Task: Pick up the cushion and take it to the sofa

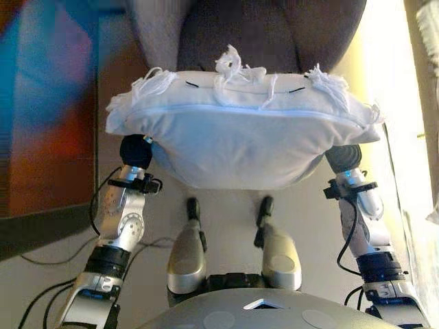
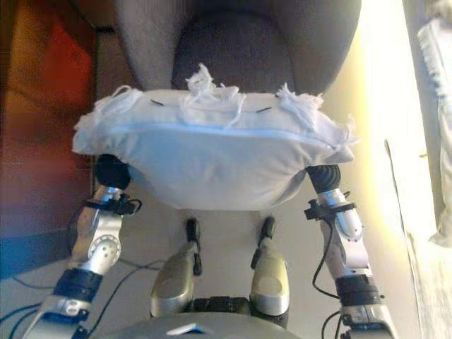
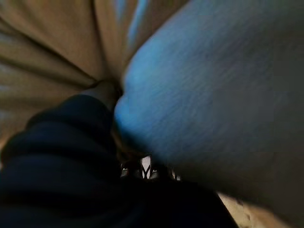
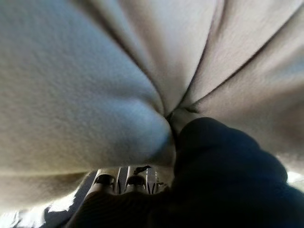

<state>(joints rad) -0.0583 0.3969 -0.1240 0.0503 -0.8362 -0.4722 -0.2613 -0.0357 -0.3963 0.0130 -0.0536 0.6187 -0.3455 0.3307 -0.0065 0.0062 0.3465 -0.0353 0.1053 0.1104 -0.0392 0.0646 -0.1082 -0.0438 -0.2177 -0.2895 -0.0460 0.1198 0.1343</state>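
Cushion [image 1: 240,140] carried on both robot hands, fingers buried beneath.

right hand [image 4: 228,180] pressed into cushion [image 4: 80,95]

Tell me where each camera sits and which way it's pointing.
Left eye view: on the head, looking down on the white cushion before the grey sofa; both arms show.
Right eye view: same scene, slightly offset.
Left wrist view: under the cushion, left hand pressed into it.
Right wrist view: likewise, right hand.
All four share the cushion.

Glaring light washes the right edge; both wrist views are blurred.
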